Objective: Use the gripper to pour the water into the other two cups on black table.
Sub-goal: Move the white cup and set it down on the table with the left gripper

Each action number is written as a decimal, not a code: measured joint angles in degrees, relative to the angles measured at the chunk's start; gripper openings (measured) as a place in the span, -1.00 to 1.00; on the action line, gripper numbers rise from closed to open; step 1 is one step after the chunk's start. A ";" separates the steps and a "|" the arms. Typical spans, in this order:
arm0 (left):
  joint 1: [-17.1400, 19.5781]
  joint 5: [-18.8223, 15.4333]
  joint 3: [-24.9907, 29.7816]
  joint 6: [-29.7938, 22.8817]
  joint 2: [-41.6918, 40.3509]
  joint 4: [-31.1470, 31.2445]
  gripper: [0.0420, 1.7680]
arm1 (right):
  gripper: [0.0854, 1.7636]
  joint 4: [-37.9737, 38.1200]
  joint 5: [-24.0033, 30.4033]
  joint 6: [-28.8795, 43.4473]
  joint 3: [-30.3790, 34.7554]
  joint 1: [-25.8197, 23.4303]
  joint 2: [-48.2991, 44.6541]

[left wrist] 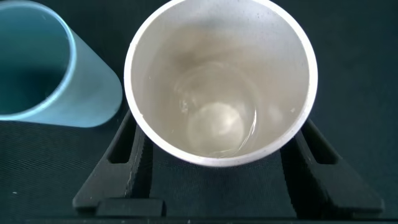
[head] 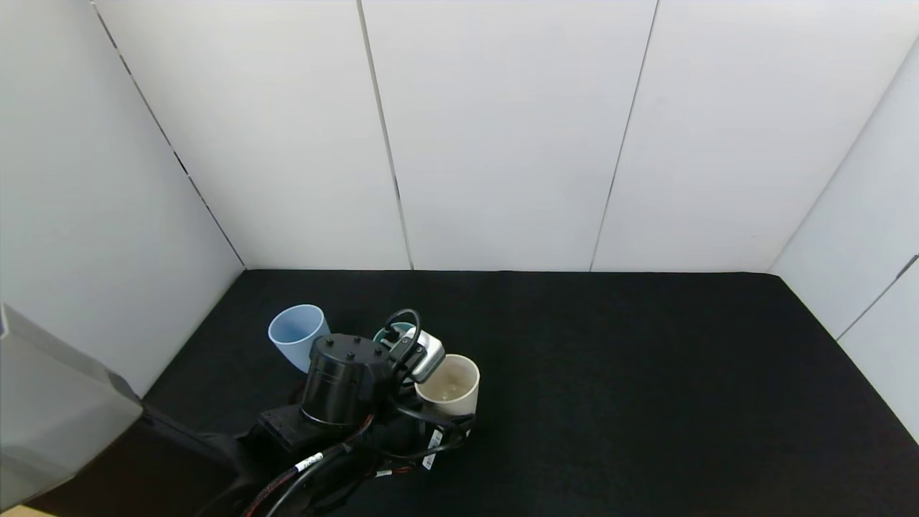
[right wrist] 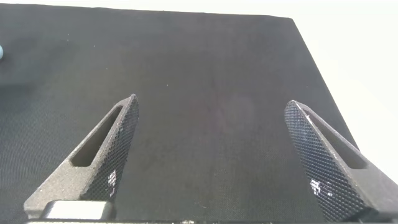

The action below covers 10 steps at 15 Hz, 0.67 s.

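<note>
The left gripper had its jaws clamped on the cream cup, a little water pooled inside. The light blue cup and the teal cup stood close by on the black bench. The right gripper hung over bare bench, jaws spread.

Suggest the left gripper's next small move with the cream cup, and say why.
Probably lower it a little and let go. The left gripper is shut on the cream cup, which stands upright with water in it, close to the blue cup and teal cup. Lowering would set it down on the bench.
</note>
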 joint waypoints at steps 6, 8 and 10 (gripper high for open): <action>0.23 0.24 2.96 -1.37 5.33 -7.84 0.33 | 0.94 0.00 0.00 0.02 0.00 0.00 0.00; 0.33 0.22 3.12 -1.82 6.01 -8.23 0.33 | 0.94 0.02 0.00 0.02 0.00 0.00 0.00; 0.45 0.16 3.17 -1.82 6.21 -8.39 0.33 | 0.94 0.02 0.00 0.00 0.00 0.00 0.00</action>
